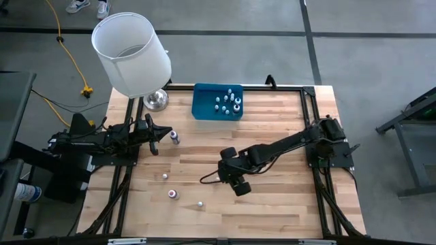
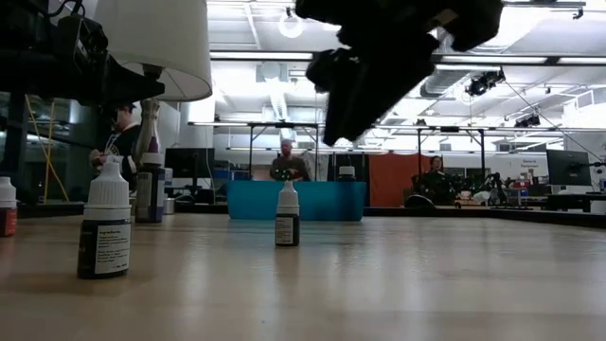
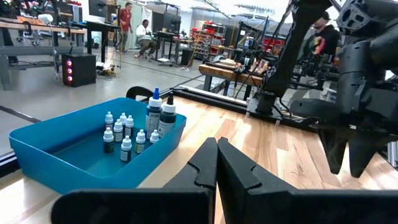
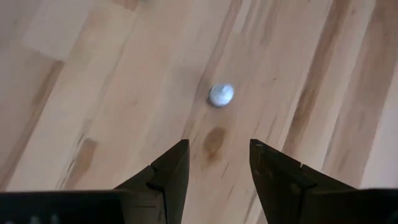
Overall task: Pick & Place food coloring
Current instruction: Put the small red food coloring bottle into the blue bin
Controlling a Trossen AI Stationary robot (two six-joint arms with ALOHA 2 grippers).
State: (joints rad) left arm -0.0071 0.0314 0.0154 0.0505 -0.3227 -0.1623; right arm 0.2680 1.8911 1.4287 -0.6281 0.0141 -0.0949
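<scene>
Below the right gripper [image 4: 214, 163], whose fingers stand apart holding nothing, a white-capped dropper bottle [image 4: 221, 94] stands upright, cap up, at its 12 o'clock. Left gripper [image 1: 155, 134], fingers pressed together, waits beside the blue bin [image 1: 204, 109].

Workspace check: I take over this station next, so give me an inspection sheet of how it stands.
Surface: wooden table, bare between items.
Job's things: blue bin at the far edge holds a group of bottles; four loose bottles stand on the table's left half.
Clutter: lamp at the far left corner.
Claws: left claw shut, beside one loose bottle; right claw open, above a white-capped bottle, holding nothing.
Cables: yellow cord on the floor left of the table.
Surroundings: people at benches beyond the table; a person's shoes on the floor.
</scene>
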